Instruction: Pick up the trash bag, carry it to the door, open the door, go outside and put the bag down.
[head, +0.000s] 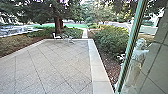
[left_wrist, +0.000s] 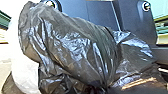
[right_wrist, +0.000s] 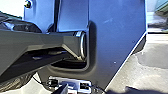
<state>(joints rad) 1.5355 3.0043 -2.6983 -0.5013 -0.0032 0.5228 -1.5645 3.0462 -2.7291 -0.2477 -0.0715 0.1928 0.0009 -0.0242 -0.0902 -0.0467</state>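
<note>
In the head view, from the left, the yard runs out to a far edge with a planted bed along its left side. White chairs stand by that far edge, between its two corners and near the tree, perhaps for the shade, and so out of the way of anyone crossing. A pale border follows the right edge from the far right corner towards the robot, probably to finish the paving off from the shrub and soil beyond. Farther right rises the slanting green frame, likely part of the door or its glazing. The statue is just right of it; whether it is seen through glass or reflected, I cannot tell.

The bag, dark and shiny, is at the left wrist, close to the robot's body plate. Its plastic is drawn into folds that run together, which suggests it is carried by a gathered part, with the bulk kept close so it swings less on the drive. I cannot tell the state of the left gripper, though a pinch on the bag seems likely; nor can I tell that of the right gripper. Judging by this, the carrying is well along and the setting down not yet done.

I can read no brand, label or writing on the bag, the plate or the frame.
</note>
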